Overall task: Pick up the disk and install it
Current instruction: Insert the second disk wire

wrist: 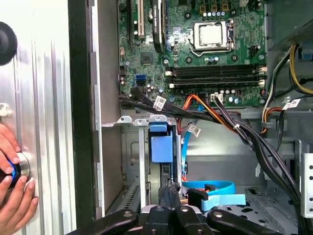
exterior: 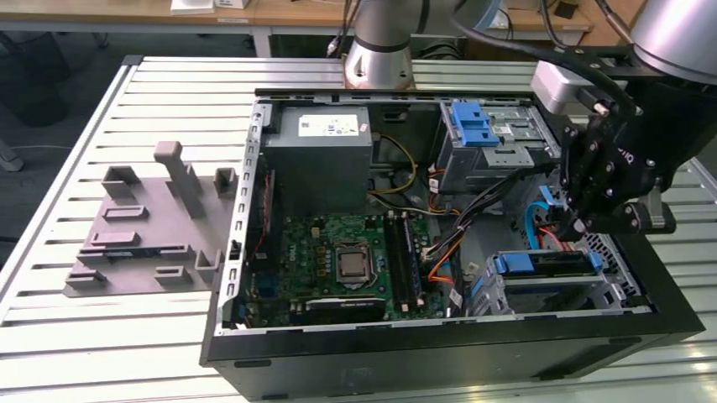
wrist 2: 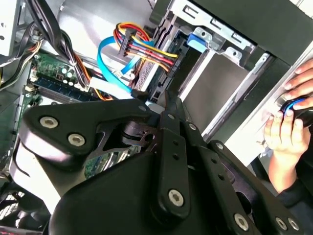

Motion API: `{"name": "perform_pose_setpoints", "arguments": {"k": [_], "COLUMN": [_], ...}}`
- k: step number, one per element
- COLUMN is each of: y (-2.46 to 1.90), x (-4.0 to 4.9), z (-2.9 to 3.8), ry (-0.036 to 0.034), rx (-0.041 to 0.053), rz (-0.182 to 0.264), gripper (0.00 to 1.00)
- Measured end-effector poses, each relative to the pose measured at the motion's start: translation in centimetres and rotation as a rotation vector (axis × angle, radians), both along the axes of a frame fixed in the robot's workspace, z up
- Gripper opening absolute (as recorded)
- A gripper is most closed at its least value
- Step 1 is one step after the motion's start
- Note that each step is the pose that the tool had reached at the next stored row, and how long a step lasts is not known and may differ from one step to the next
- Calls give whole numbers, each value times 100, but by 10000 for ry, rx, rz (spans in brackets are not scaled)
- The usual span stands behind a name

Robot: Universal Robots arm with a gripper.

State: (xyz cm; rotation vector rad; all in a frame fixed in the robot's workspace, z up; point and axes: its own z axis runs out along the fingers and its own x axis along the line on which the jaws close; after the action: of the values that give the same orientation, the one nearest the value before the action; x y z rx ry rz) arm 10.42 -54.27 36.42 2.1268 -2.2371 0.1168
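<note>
We are in a robotics lab: an open computer case (exterior: pixel 448 336) lies on a slatted aluminium worktable (exterior: pixel 67 336), wooden desks (exterior: pixel 291 13) behind.

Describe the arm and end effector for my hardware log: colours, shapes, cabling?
The arm is a silver-grey tube with a wider round joint housing. Black cables loop along it to a pale grey wrist block. The end effector is matte black, built of flat bar linkages joined by round silver pivot pins, seen in both wrist views.
</note>
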Motion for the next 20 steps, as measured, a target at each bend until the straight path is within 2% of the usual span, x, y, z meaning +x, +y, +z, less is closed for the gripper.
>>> {"name": "perform_pose_setpoints", "arguments": {"k": [6,14,20], "y": [0,7,71], "x": [-65,-78,-78], "z": [29,158,180], "ry": [0,0,-1], "rx": [2,3,-3], "rz": [1,1,1], "gripper": [11,11,11]}}
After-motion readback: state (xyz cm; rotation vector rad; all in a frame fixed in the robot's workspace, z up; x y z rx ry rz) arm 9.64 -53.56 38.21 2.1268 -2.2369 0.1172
